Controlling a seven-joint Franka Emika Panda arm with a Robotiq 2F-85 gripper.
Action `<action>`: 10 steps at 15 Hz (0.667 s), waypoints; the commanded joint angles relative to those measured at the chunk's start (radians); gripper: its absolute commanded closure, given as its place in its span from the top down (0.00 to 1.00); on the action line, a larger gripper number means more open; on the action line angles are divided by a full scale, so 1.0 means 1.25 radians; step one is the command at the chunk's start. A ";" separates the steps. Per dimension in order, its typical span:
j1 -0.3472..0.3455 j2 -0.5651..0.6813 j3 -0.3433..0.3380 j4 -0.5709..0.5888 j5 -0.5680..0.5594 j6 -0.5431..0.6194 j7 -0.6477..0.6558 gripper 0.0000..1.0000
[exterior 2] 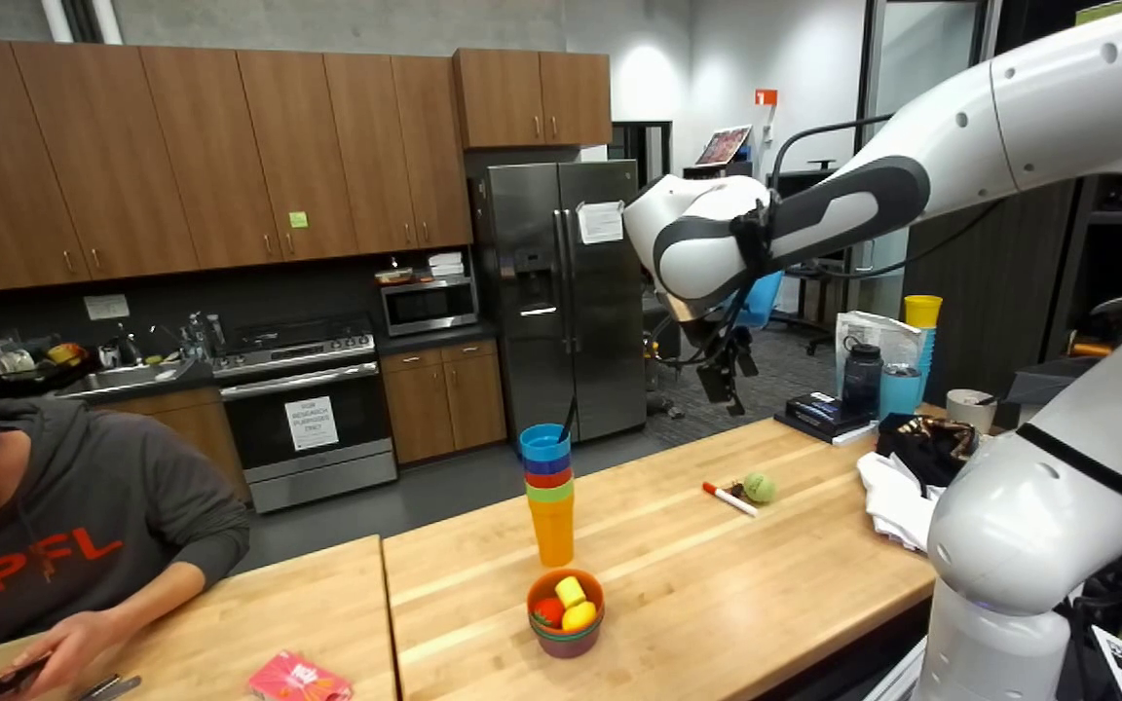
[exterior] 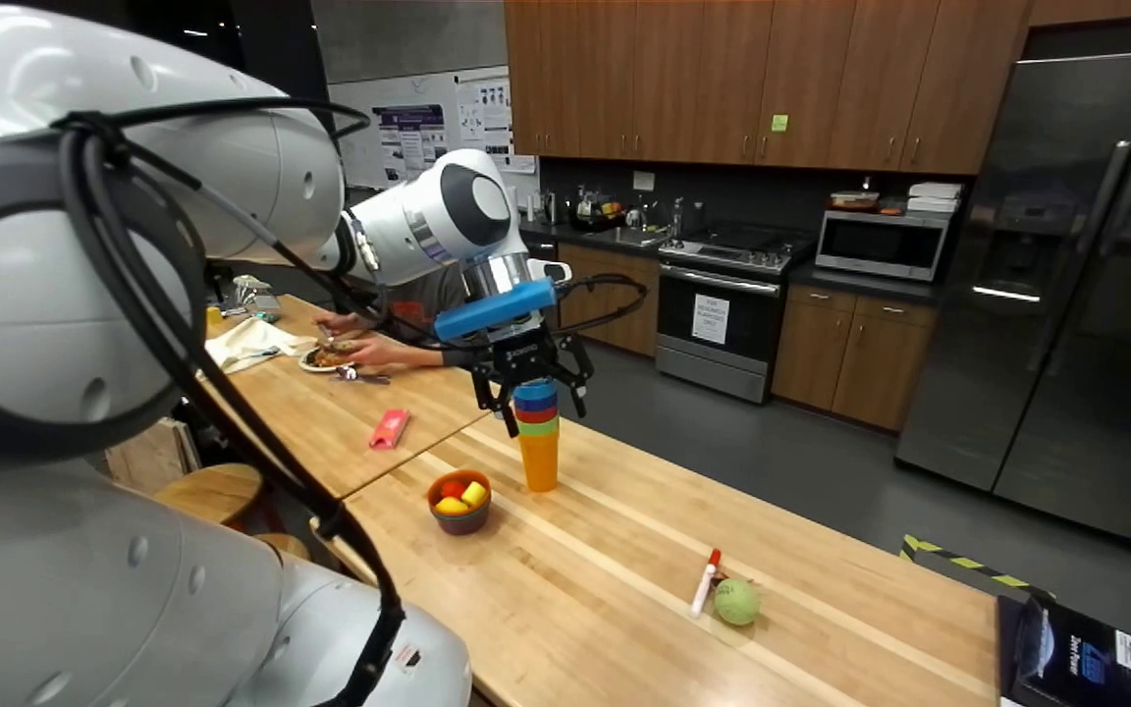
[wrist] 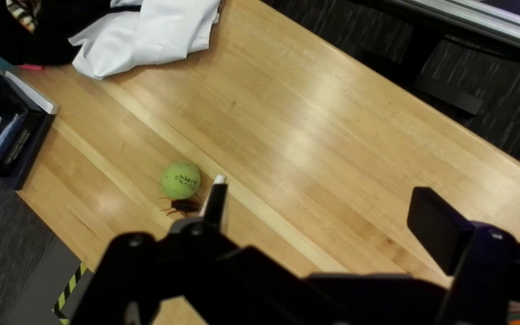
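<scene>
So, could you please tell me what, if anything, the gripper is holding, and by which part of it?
Nothing is held: the gripper is open, its fingers spread apart, with the tabletop showing between them in the wrist view.

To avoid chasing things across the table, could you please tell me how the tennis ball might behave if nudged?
The tennis ball would likely roll easily, being round on a flat tabletop. Its matte surface suggests it is probably not slippery to grip. Pushed toward the marker beside it, it may knock that aside.
</scene>
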 commanded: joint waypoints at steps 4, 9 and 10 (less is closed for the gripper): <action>0.085 0.027 0.059 0.071 0.031 -0.094 -0.005 1.00; 0.117 0.057 0.097 0.135 0.021 -0.116 0.002 1.00; 0.114 0.047 0.095 0.128 0.006 -0.114 0.004 1.00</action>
